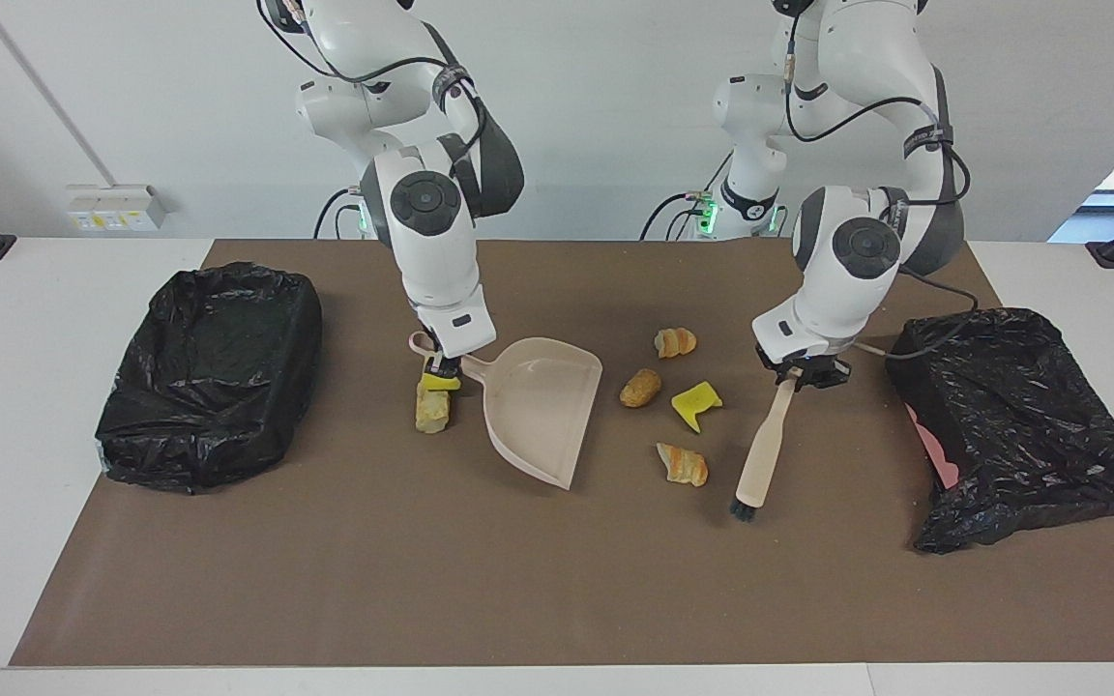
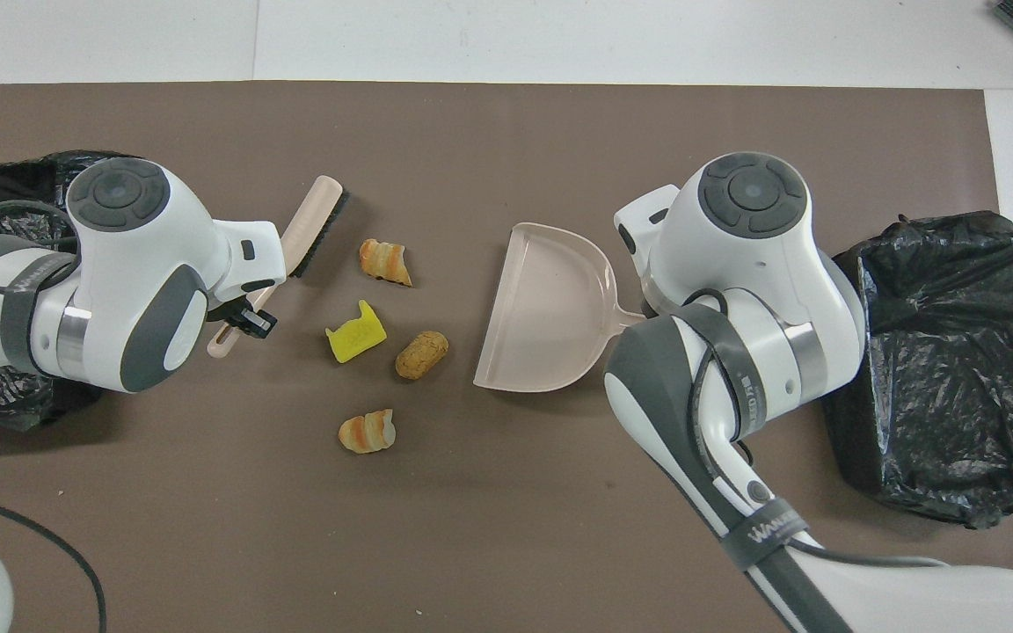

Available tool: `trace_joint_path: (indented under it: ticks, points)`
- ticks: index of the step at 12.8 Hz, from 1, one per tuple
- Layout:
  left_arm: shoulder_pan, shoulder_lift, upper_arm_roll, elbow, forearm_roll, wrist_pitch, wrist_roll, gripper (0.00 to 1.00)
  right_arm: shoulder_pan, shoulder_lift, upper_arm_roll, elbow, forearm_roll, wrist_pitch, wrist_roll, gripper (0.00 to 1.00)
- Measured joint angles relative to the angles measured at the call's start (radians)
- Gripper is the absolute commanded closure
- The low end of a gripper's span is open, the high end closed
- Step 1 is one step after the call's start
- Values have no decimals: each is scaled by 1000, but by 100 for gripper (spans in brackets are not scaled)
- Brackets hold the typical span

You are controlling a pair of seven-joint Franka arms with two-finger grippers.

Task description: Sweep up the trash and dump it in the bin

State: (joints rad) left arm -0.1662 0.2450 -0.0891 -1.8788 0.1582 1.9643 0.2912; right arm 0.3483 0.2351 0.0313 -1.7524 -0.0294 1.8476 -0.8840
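1. Gripping the beige dustpan (image 1: pixel 542 406) by its handle, the right gripper (image 1: pixel 443 360) is clamped shut on it over the mat's right-arm half; the pan is lip-down at the mat, open mouth facing the loose trash.
2. Left gripper (image 1: pixel 799 372) is closed tight on the brush (image 1: pixel 762 452) handle; the brush slants down, bristle tip at the brown mat (image 1: pixel 325 580), just beside the scraps on the left arm's side.
3. Trash between pan and brush: croissant piece (image 1: pixel 675 342) nearest the robots, bread roll (image 1: pixel 640 387), yellow sponge chunk (image 1: pixel 695 402) beside the roll, second croissant piece (image 1: pixel 683 464) farthest from the robots. None touching the pan or the brush.
4. Two more scraps sit under the right gripper, by the pan handle: a yellow sponge piece (image 1: pixel 439 381) resting on a tan bread piece (image 1: pixel 432 410). The arm hides both from overhead.
5. Black-bagged bin (image 1: pixel 214 372) sits at the right arm's end of the table, well apart from the trash.
6. Second black-bagged bin (image 1: pixel 1021 416) at the left arm's end, a pink patch showing at its side.
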Motion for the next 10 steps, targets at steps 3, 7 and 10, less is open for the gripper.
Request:
trace_joint_path:
  ticks: [3,7,10]
  points:
    - [-22,12,-6,7,31,-87,72,100,28,-67,3,-128,-9,96,-1,100]
    - [-107,-10,-16,8,25,-212,79,100,74,-98,4,-250,-10,232,1,100]
    - [-165,-27,-18,8,-8,-256,77,100,81,-99,3,-265,-10,252,3,100]
